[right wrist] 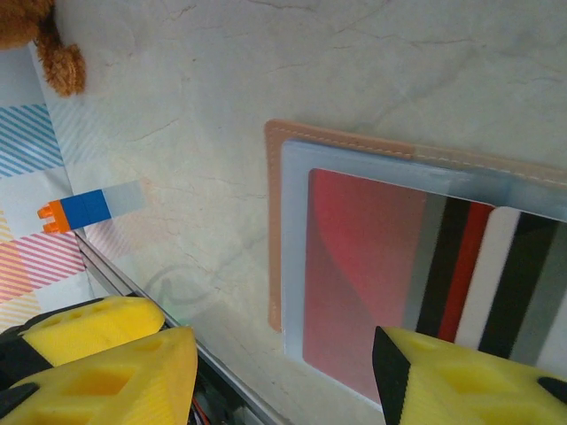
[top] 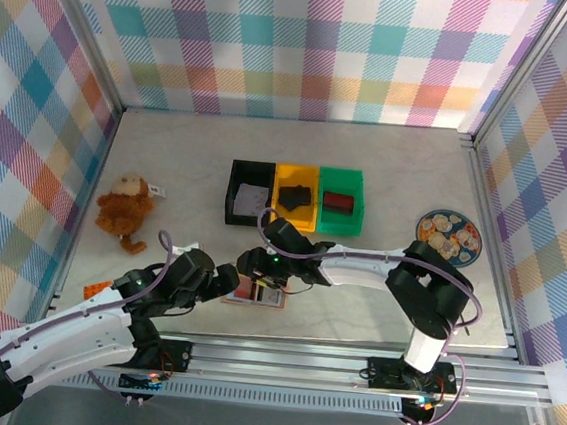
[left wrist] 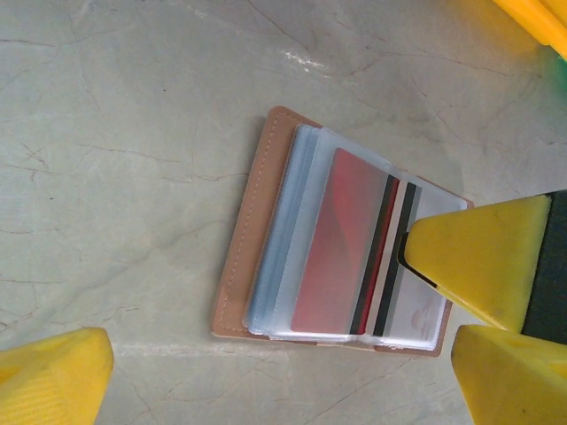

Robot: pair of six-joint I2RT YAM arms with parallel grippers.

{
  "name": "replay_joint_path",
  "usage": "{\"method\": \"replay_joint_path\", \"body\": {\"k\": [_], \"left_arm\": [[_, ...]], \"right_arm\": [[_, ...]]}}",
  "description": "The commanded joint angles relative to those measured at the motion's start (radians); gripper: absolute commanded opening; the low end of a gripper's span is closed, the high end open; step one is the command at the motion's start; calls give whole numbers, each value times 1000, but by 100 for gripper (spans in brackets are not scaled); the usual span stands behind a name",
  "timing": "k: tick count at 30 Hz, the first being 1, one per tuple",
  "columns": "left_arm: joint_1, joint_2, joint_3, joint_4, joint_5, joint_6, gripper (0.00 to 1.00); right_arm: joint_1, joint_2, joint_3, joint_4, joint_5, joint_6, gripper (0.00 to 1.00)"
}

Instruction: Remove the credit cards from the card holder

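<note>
Left pincer [left wrist: 282, 350]: jaws wide apart, empty, hanging over the card holder [left wrist: 244, 257].
Right pincer [right wrist: 283, 343]: jaws partly apart, clamped on nothing. One finger [left wrist: 478, 266] sits over the striped cards; contact cannot be told.
Card holder: open flat on the worktop [top: 169, 151] near its front edge, between the two pincers. Clear sleeves face up with the credit cards [left wrist: 341, 239] inside, one red, others black-striped.
Behind it: black bin [top: 249, 193], yellow bin [top: 296, 198] and green bin [top: 341, 202] in a row.
Far left: plush monkey [top: 123, 207].
Far right: patterned plate [top: 449, 235].

Plush monkey [top: 123, 209], three bins [top: 298, 170], patterned plate [top: 421, 229]
</note>
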Motion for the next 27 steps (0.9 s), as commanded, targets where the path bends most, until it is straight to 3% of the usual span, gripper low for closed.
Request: {"method": "replay_joint_path", "body": {"k": [1,10,12,20,27], "left_arm": [[8,-17,19,-53,-11,13,98],[8,76,34,-75,27,-13,97],[10,120,49,-75,32,-13,97],[10,277,104,-58,51,0,96],[10,367,131,-61,49,19,96]], "right_arm": [[10,5,30,31,-14,12,57],[5,-89,4,-149,106,-84,51],[6,-86,-1,-168,106,-78,42],[5,-38,-15,-118,42,-35,36],[6,-11,15,-188,67,-37,29]]}}
